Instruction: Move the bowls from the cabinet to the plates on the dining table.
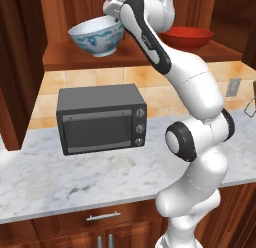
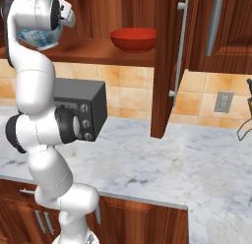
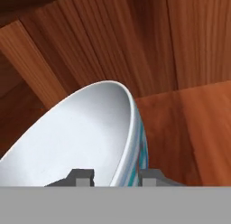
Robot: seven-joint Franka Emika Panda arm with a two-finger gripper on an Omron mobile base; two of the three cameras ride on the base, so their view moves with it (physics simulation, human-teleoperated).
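Pincer: your pincer [image 3: 115, 175] straddles the rim of the patterned bowl [image 1: 97, 37], one fingertip [image 3: 81, 177] inside, the other outside, pinching the wall between them.
Patterned bowl: you see it tilted at the left of the open cabinet shelf [image 1: 75, 57], its blue-marked outside toward the base cameras; whether its foot touches the shelf you cannot tell.
Red bowl: the red bowl [image 2: 133, 40] sits upright on the same shelf, well to the right of the patterned one.
Cabinet: its door [image 2: 167, 66] stands swung open, silver bar handle [image 2: 181, 46] on its edge.
Desk: below the shelf, a dark toaster oven [image 1: 101, 118] stands on the marble desk [image 1: 75, 177].
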